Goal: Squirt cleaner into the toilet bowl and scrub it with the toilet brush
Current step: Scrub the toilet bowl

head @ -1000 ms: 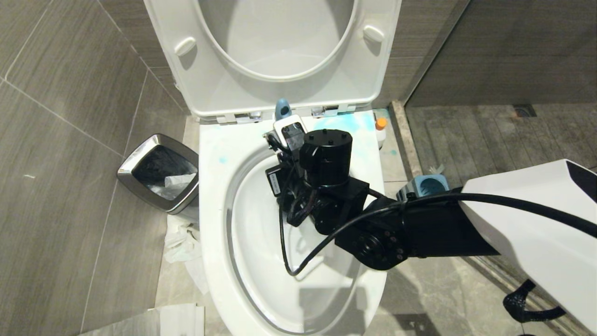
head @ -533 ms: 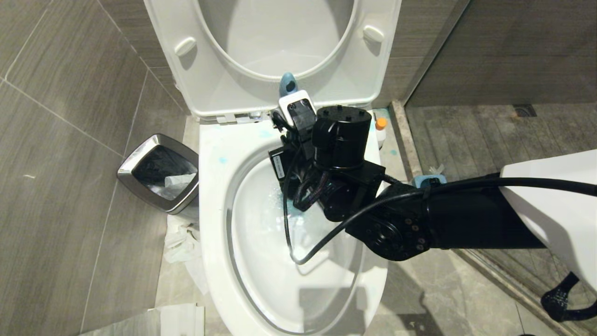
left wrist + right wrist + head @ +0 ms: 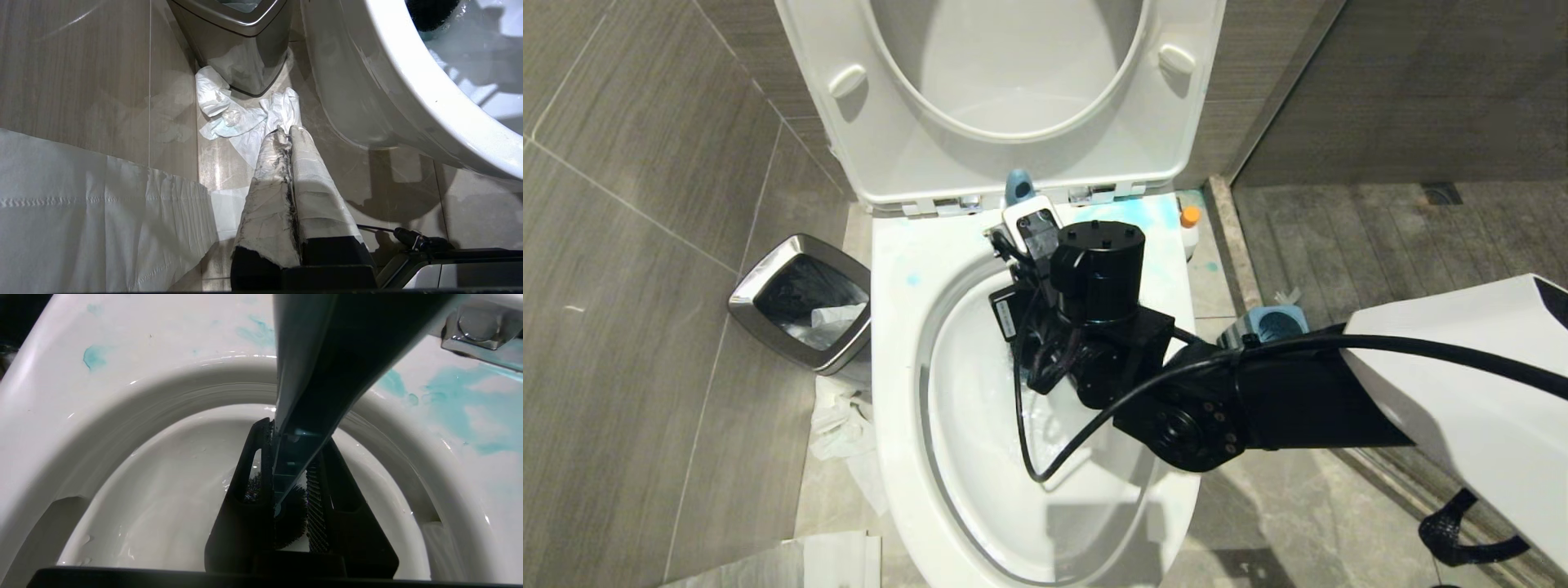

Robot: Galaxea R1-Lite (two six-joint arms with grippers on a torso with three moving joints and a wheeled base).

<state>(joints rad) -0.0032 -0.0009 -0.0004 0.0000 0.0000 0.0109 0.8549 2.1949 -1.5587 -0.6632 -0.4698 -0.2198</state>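
The white toilet bowl [image 3: 898, 343] fills the middle of the head view, seat and lid raised. My right gripper [image 3: 296, 435] hangs over the bowl's back half, shut on the dark-blue handle [image 3: 327, 355] of the toilet brush. The handle's curved end [image 3: 1017, 186] sticks up behind the wrist. The black bristle head [image 3: 292, 522] is down inside the wet bowl. Turquoise cleaner [image 3: 453, 400] is smeared over the back rim [image 3: 1127, 216]. My left gripper [image 3: 288, 130], its fingers wrapped in white tape, is shut and empty, low beside the bowl's outer wall.
A chrome-rimmed waste bin [image 3: 800, 302] stands left of the bowl with crumpled paper [image 3: 841, 425] on the floor by it. A bottle with an orange cap [image 3: 1190, 229] and the blue brush stand [image 3: 1274, 325] sit to the right. A paper sheet [image 3: 81, 212] hangs near the left gripper.
Half a second ago the right arm had swung the brush toward the bowl's back right. It has come forward and left again, to about where it was a second ago.
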